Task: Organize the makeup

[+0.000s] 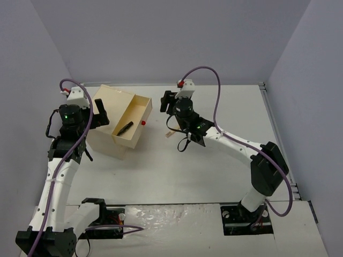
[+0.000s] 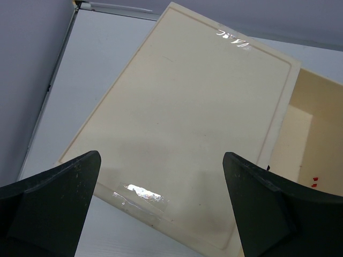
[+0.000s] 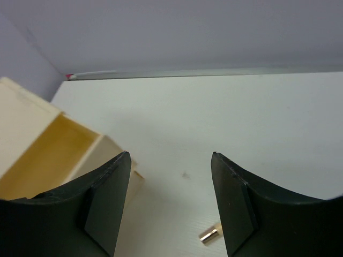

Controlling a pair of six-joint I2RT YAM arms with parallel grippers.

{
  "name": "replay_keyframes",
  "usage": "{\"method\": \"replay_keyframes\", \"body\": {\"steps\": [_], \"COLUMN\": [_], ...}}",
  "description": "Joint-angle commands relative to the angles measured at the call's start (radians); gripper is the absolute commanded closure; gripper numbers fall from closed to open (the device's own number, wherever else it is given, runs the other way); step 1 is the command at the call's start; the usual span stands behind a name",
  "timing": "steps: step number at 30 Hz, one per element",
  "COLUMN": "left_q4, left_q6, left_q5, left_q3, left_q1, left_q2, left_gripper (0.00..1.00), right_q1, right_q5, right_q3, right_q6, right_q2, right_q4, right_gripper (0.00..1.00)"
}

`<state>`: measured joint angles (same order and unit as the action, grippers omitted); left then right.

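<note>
A black makeup tube (image 1: 125, 127) lies slantwise in the open drawer (image 1: 140, 110) of the beige wooden box (image 1: 110, 96). A small gold cylinder (image 1: 169, 135) rests on the table right of the drawer; in the right wrist view the cylinder (image 3: 209, 234) lies low, beside the right finger. My left gripper (image 1: 99, 112) hovers open over the box lid (image 2: 187, 107), fingers wide apart with nothing between them. My right gripper (image 1: 168, 101) is open and empty above the table, just right of the drawer (image 3: 43, 155). No other makeup shows.
The drawer has a red knob (image 1: 143, 122) on its front. Grey walls enclose the white table (image 1: 225, 112) on three sides. A strip of clear tape (image 2: 140, 195) sits on the lid's near edge. A purple cable (image 1: 217, 91) loops over the right arm.
</note>
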<state>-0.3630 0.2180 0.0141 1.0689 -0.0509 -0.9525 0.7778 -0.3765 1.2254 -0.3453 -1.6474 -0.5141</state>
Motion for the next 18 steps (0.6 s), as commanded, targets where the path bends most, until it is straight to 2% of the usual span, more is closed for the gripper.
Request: {"method": "replay_keyframes", "body": {"steps": [1,13,18], "left_q4": [0.041,0.036,0.038], "left_q6": [0.006,0.004,0.007], "left_q5": [-0.014,-0.014,-0.014], "left_q3": [0.04,0.042,0.042], "left_q1": [0.005,0.005,0.005], "left_q2": [-0.009,-0.014,-0.015], "left_gripper": [0.03,0.03,0.03], "right_q1": [-0.084,-0.107,-0.106], "right_q5": [-0.042,-0.035,-0.036], "right_q3": [-0.066,0.025,0.043], "right_q6": [-0.082,-0.168,-0.193], "right_q2": [0.007,-0.293,-0.371], "right_q4": [0.045,0.086,0.093], "right_gripper": [0.42,0.4,0.41]}}
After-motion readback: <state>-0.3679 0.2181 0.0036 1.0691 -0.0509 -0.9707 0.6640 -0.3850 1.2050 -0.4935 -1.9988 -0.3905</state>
